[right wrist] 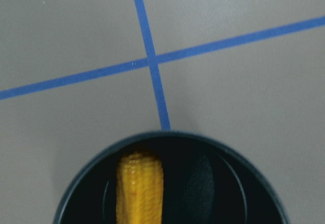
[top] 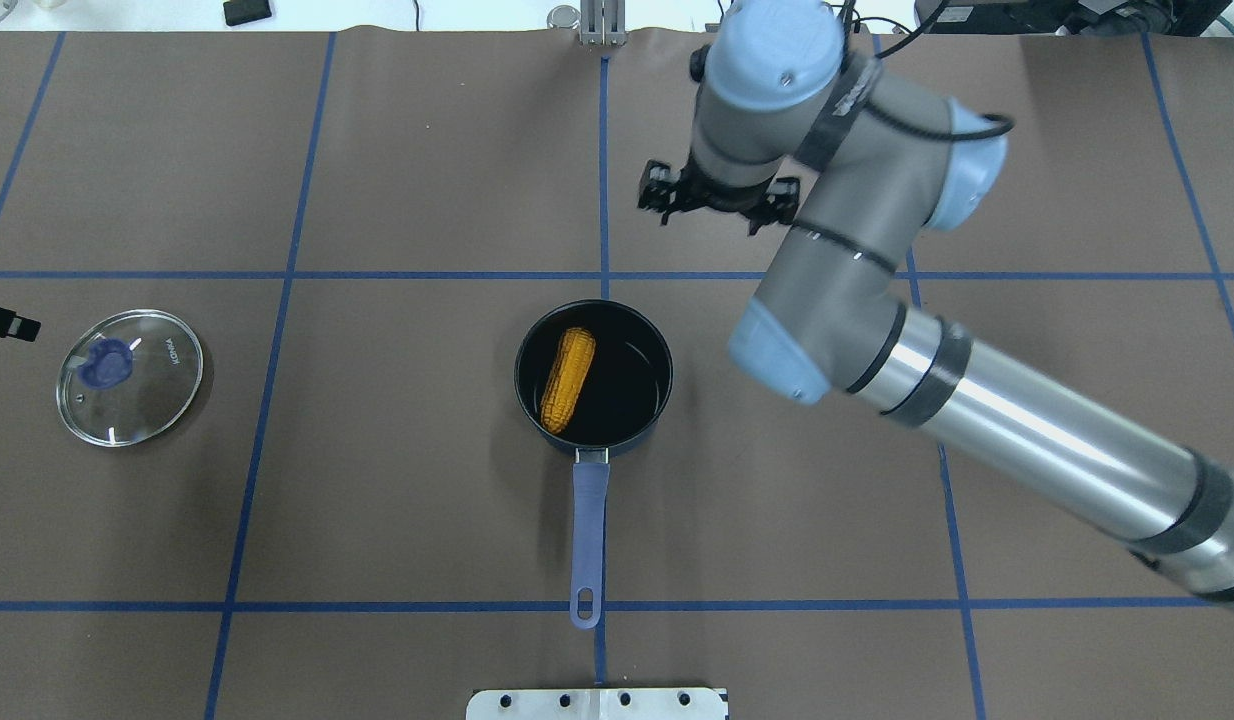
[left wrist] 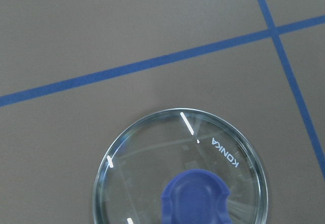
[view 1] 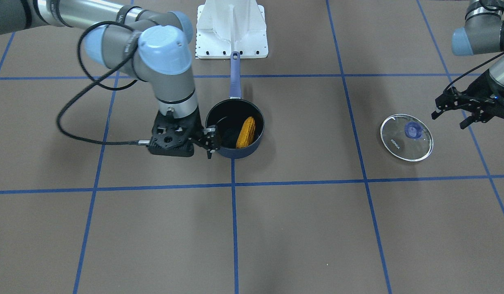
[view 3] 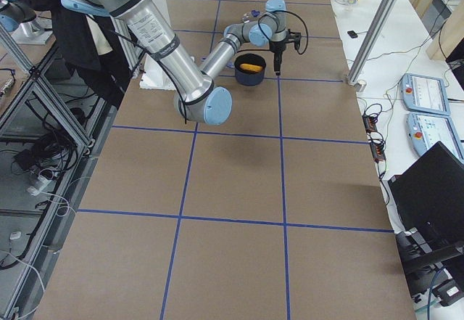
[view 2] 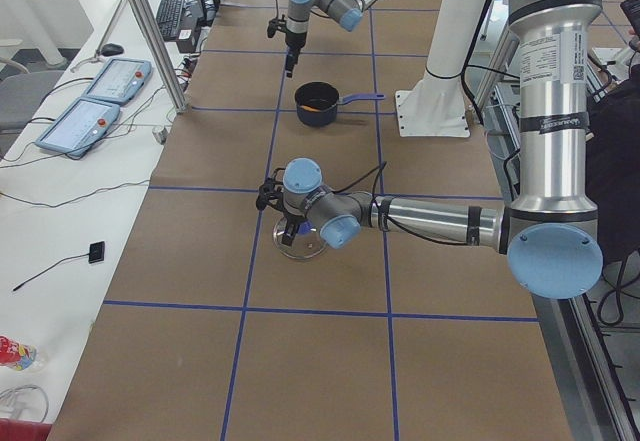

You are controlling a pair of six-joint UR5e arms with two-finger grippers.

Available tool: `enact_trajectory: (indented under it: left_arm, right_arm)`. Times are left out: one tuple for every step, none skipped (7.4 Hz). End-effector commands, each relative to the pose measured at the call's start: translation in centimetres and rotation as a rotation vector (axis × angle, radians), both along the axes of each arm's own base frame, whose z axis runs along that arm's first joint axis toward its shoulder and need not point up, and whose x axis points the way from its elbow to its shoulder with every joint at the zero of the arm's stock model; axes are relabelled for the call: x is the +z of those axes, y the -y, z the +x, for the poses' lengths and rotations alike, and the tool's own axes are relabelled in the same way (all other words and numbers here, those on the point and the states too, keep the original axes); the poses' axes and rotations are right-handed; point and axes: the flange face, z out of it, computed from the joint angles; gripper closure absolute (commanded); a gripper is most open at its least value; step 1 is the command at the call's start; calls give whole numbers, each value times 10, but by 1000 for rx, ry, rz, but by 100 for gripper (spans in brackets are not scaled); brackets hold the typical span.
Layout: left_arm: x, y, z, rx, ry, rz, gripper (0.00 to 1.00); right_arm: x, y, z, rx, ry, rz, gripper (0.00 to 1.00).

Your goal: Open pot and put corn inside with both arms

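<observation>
Corn (top: 568, 380) lies on its side inside the open pot (top: 632, 395); it looks light, stiff and bumpy, so a pinch across its middle should hold if it needs shifting. The right gripper (view 1: 211, 143) hangs near the pot, fingers spread and empty, while the left gripper (view 1: 448, 120), likewise spread, hovers near the glass lid (top: 152, 390), fragile and slick, best taken by its knob (top: 102, 362).

Yellow-orange corn (view 1: 246, 132) (navy pot (view 1: 240, 153))

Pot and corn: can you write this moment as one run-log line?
pot: uncovered | corn: lying inside pot | lid: flat on table | right gripper: open, empty, beside pot | left gripper: open, empty, near lid
</observation>
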Motion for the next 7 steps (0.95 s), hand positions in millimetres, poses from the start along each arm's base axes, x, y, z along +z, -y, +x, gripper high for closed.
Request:
enact_trajectory:
  left_arm:
    - [11,11,-61,26,25,30,2]
    - [14,12,-82,18,20,33,2]
    - [31,12,-100,18,24,40,2]
    - [49,13,-122,5,13,36,2]
    - [57,18,-149,-38,3,29,2]
    - [62,20,-161,-57,-17,8,2]
    - [64,20,-168,-69,-23,-2,2]
  right_arm:
    - [86,66,153,-103,9,64,0]
    - [155,66,215,-98,63,66,0]
    - [208,65,281,-67,118,70,0]
    - [253,57,339,-57,144,42,0]
    - [292,44,376,-70,115,62,0]
    - [308,39,403,-41,92,65,0]
    - [334,25,434,-29,83,61,0]
